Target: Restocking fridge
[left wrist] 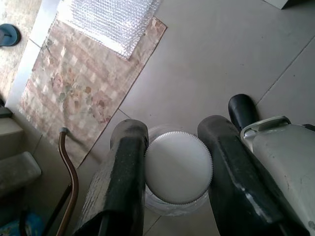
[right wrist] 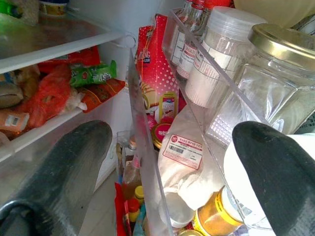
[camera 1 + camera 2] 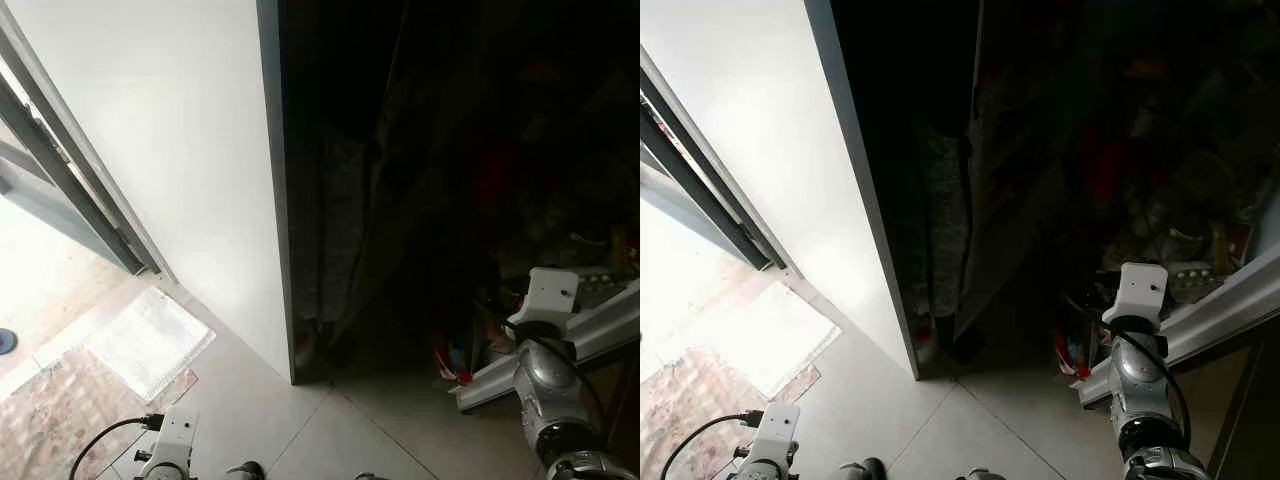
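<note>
Left gripper (image 1: 172, 172) hangs low over the tiled floor (image 1: 216, 59), its black fingers (image 1: 123, 182) pinching a clear jar with a ribbed white lid (image 1: 178, 167) — a patterned rug (image 1: 74, 83) with a sheet of bubble wrap (image 1: 108, 19) lies beyond it. Right gripper (image 2: 172, 162), fingers spread wide and holding nothing, points into the open fridge beside a clear door bin (image 2: 197, 128) — this holds a gold-lidded glass jar (image 2: 266, 83), a white-lidded tub (image 2: 216, 64) and bottles (image 2: 189, 34). The fridge interior reads very dark from the head camera, next to a white wall (image 3: 170, 150).
</note>
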Motion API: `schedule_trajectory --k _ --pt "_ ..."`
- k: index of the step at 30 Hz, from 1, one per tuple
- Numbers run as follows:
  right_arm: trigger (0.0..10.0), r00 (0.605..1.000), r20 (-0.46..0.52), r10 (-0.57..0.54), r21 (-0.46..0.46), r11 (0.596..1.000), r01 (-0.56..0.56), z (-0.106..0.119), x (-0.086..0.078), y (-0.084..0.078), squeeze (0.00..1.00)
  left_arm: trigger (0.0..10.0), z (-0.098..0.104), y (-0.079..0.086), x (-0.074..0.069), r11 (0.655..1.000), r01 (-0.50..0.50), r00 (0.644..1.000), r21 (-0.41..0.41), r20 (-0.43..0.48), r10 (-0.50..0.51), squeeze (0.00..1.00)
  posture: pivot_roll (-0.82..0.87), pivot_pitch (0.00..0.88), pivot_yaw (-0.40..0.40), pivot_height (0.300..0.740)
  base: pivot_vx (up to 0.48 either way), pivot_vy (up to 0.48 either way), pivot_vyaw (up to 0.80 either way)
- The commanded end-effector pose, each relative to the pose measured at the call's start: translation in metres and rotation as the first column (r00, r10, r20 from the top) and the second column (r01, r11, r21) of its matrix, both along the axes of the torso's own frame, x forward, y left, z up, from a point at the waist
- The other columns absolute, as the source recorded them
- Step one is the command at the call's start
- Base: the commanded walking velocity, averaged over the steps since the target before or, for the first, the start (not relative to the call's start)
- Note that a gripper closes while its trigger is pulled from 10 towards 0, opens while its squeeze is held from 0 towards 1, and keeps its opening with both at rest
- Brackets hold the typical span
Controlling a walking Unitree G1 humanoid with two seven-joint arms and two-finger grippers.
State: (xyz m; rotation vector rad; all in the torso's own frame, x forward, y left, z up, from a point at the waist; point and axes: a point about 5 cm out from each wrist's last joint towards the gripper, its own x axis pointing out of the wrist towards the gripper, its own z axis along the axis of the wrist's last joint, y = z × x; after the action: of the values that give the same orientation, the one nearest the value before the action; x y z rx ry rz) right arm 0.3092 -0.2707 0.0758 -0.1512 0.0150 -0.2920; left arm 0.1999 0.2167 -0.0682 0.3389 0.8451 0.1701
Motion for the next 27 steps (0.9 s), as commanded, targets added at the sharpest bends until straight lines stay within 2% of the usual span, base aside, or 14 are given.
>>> schedule_trajectory --k 1,3,6,9,17,22,27 --pt "10.0 0.997 -0.033 -0.064 0.006 0.998 0.064 -0.005 -0.008 -0.014 0.00 10.0 -0.005 0.002 -0.009 1.000 0.008 0.999 0.011 -0.038 -0.008 0.00 -0.13 0.169 -0.034 0.740 0.000 0.000 0.00" --pt "10.0 0.995 -0.042 -0.088 0.002 0.996 0.088 -0.007 -0.011 -0.020 0.00 10.0 -0.005 0.002 -0.009 1.000 0.009 0.999 0.011 -0.038 -0.009 0.00 -0.13 0.171 -0.033 0.740 0.000 0.000 0.00" --pt "10.0 0.986 -0.062 -0.153 -0.009 0.988 0.153 -0.009 -0.022 -0.038 0.00 10.0 -0.005 0.002 -0.009 1.000 0.012 0.999 0.012 -0.039 -0.011 0.00 -0.13 0.171 -0.033 0.740 0.000 0.000 0.00" --pt "10.0 0.981 -0.072 -0.179 -0.017 0.984 0.178 -0.010 -0.026 -0.045 0.00 10.0 -0.005 0.003 -0.009 1.000 0.012 0.999 0.012 -0.039 -0.011 0.00 -0.13 0.172 -0.032 0.740 0.000 0.000 0.00" --pt "10.0 0.935 -0.147 -0.324 -0.063 0.946 0.318 -0.016 -0.057 -0.087 0.00 10.0 -0.004 0.002 -0.008 1.000 0.013 0.999 0.012 -0.038 -0.012 0.00 -0.14 0.172 -0.032 0.740 0.000 0.000 0.00" --pt "10.0 0.913 -0.184 -0.364 -0.052 0.931 0.360 -0.023 -0.069 -0.095 0.00 10.0 -0.004 0.002 -0.008 1.000 0.015 0.999 0.011 -0.038 -0.014 0.00 -0.14 0.172 -0.032 0.740 0.000 0.000 0.00" --pt "10.0 0.896 -0.259 -0.360 -0.055 0.932 0.359 -0.039 -0.076 -0.090 0.00 10.0 -0.004 0.002 -0.007 1.000 0.014 0.999 0.011 -0.037 -0.014 0.00 -0.13 0.174 -0.031 0.740 0.000 0.000 0.00"
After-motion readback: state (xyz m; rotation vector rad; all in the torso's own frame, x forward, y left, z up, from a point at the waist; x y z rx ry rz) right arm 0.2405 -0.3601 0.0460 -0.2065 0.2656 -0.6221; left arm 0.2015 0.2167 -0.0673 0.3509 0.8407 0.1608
